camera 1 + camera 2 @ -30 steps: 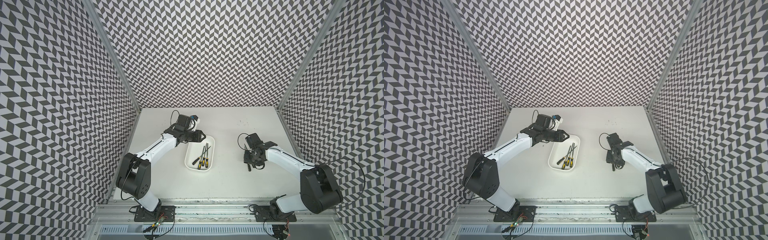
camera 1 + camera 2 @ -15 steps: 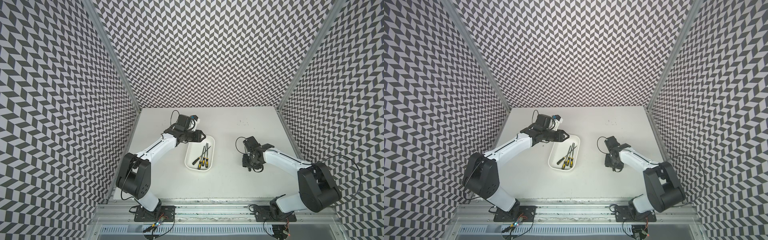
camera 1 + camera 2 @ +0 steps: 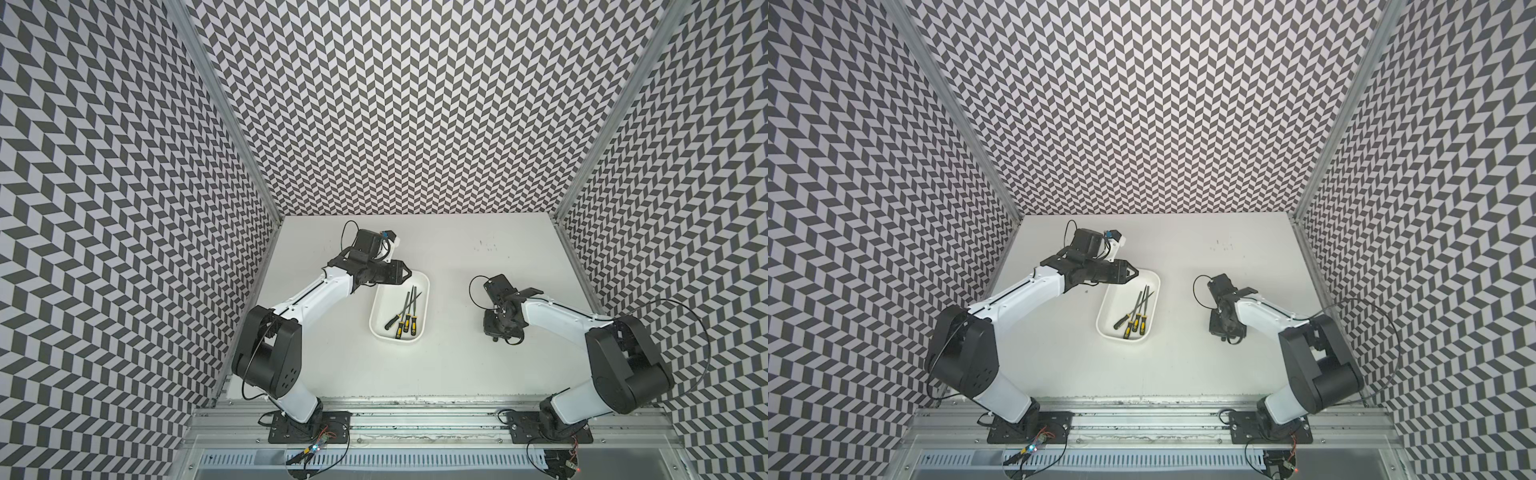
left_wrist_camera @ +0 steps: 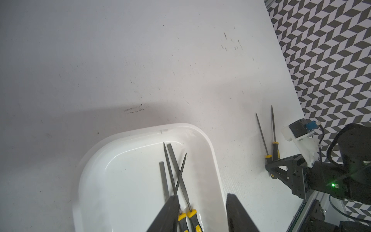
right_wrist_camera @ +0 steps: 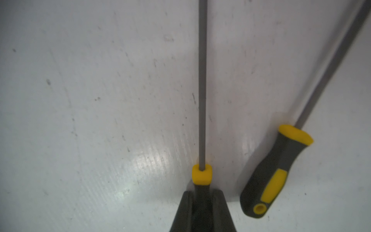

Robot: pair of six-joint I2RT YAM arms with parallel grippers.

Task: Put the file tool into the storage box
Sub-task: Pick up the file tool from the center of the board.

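Grey-shafted file tool with yellow-collared dark handle lies on the table, handle clamped by the right gripper, whose jaws stood apart a second ago. A matching second file lies just beside. The white rounded plastic storage box sits well apart, beneath the half-open, empty left gripper.
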